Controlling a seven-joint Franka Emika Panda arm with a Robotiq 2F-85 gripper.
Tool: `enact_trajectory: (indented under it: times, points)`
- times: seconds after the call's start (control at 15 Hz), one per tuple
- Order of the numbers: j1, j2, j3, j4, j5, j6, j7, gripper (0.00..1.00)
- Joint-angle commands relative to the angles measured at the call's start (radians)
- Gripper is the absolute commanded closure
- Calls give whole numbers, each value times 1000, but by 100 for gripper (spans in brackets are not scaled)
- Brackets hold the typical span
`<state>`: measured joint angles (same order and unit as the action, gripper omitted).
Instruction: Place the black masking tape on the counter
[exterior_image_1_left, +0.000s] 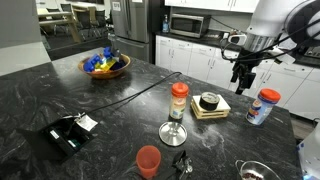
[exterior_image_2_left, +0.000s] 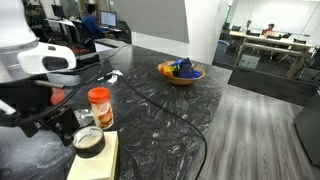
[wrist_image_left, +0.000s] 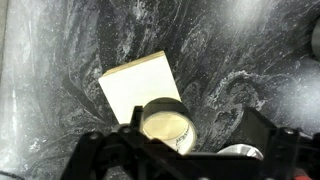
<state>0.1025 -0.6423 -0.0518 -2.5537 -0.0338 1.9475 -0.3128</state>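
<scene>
The black masking tape (exterior_image_1_left: 209, 100) is a squat black roll with a pale centre. It sits on a tan square block (exterior_image_1_left: 211, 112) on the dark marbled counter (exterior_image_1_left: 110, 110). It also shows in an exterior view (exterior_image_2_left: 88, 141) and in the wrist view (wrist_image_left: 167, 123). My gripper (exterior_image_1_left: 241, 78) hangs open and empty above the counter, a little to the side of the tape and higher than it. In the wrist view the open jaws (wrist_image_left: 200, 140) frame the tape, which lies close to one finger without touching it.
An orange-lidded spice jar (exterior_image_1_left: 179, 100) stands next to the block. A white container with a red lid (exterior_image_1_left: 264, 106), a round metal lid, a red cup (exterior_image_1_left: 148, 160), a flat black device with a white tag (exterior_image_1_left: 68, 132) and a fruit bowl (exterior_image_1_left: 105, 65) are on the counter.
</scene>
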Motion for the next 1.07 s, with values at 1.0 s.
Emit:
enact_trajectory:
  times: [1.0]
  points:
    - [76,166,164,-43,-94,231,79,0]
